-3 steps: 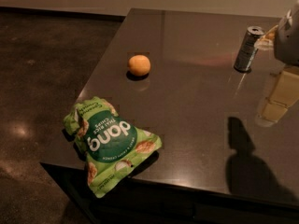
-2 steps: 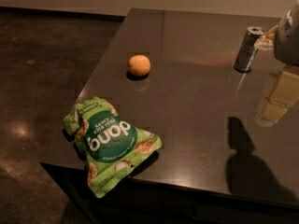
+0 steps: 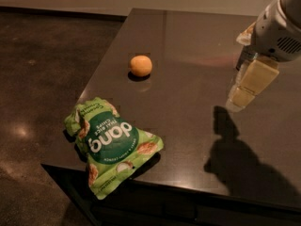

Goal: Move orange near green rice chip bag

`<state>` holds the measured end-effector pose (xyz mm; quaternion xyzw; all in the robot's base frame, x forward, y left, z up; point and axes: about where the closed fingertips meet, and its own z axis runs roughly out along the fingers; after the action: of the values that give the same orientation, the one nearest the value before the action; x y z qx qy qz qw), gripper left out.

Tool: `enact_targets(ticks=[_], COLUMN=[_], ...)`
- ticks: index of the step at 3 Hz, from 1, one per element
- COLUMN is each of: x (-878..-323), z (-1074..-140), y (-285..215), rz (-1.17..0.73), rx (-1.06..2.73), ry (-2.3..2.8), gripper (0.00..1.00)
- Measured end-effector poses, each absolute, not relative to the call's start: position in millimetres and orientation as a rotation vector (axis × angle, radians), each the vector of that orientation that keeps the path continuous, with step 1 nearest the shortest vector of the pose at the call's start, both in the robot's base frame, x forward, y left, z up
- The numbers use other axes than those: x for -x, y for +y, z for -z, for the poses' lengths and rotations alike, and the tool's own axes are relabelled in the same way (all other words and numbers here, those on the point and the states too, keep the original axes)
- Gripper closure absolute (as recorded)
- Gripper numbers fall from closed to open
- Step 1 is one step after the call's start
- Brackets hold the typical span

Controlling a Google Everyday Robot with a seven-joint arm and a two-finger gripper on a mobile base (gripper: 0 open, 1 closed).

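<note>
The orange [image 3: 141, 65] is small and round and sits on the dark table [image 3: 188, 121], left of the middle. The green rice chip bag [image 3: 111, 144] is a crinkled light-green pouch with a dark green circle and white "dang" lettering. It lies at the table's near left corner, partly over the edge. The orange and the bag are well apart. My gripper [image 3: 241, 97] hangs above the table at the right, far from both, with cream-coloured tips pointing down and left. It holds nothing that I can see.
A slim silver can [image 3: 241, 61] stands at the back right, mostly hidden behind my gripper. The gripper's shadow [image 3: 240, 159] falls on the table at the front right. Dark floor [image 3: 37, 69] lies to the left of the table.
My gripper has moved left and a little lower over the table and now covers most of the can. The orange and the bag have not moved.
</note>
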<state>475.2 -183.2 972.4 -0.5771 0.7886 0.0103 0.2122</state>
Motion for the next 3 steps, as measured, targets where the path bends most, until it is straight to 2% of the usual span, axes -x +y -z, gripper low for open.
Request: enact_targets(ticks=[3], x=[-557.9], z=[-931.9], y=[-101.8], rz=[-0.122], rx=[1.322], ry=[2.205], gripper=[0.00])
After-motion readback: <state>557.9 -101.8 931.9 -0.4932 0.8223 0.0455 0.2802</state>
